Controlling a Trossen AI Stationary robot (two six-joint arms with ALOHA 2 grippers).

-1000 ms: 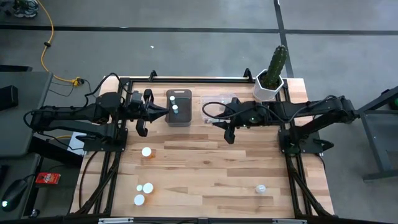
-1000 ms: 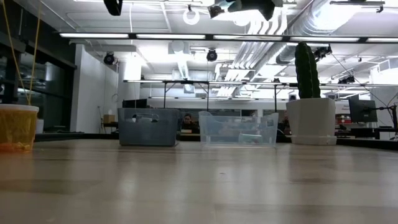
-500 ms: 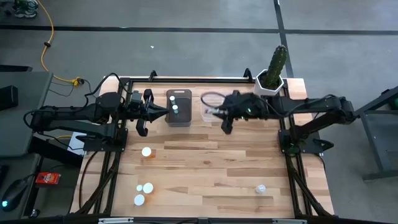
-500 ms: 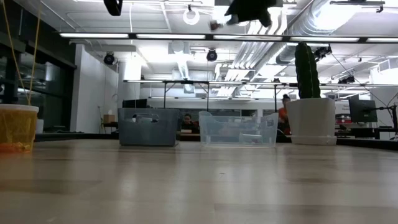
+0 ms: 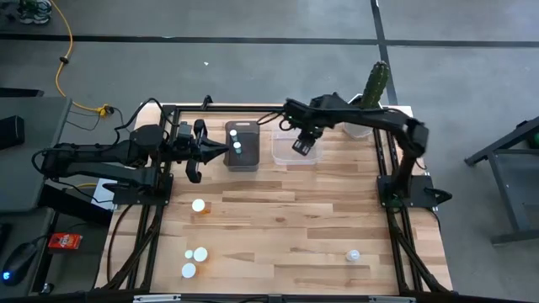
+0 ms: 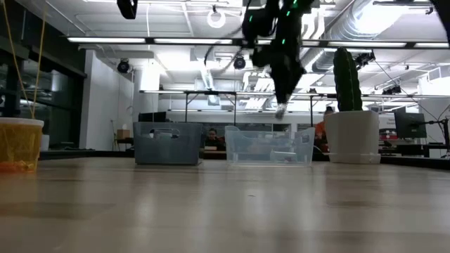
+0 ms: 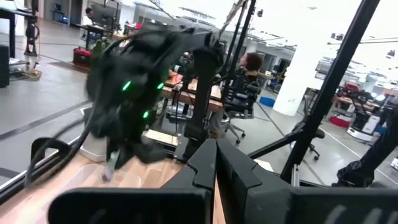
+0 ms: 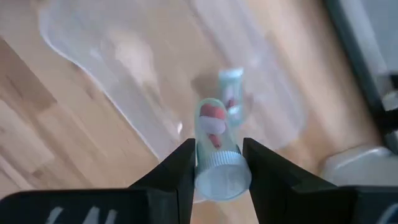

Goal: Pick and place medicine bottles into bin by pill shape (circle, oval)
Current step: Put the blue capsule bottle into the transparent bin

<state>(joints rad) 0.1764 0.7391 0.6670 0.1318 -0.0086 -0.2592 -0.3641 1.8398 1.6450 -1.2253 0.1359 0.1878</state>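
Right claw (image 5: 304, 147) swung over clear bin (image 5: 282, 151); clenches bottle (image 8: 217, 152), long axis bin-ward, cap toward wrist.

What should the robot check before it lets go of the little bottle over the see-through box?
1. Bottle held: ok. The right hand has its fingers on both sides of the clear medicine bottle.
2. Hand over the clear bin: ok in the high view.
3. Room in the bin: ok. Only one other bottle shows inside it.
4. Pill shape fits this bin: cannot tell. The pills look reddish, but their shape is blurred.
5. Left hand out of the way: ok. It waits beside the dark bin.
6. Hand low enough for a gentle drop: cannot tell; it hangs above the rim in the low view.
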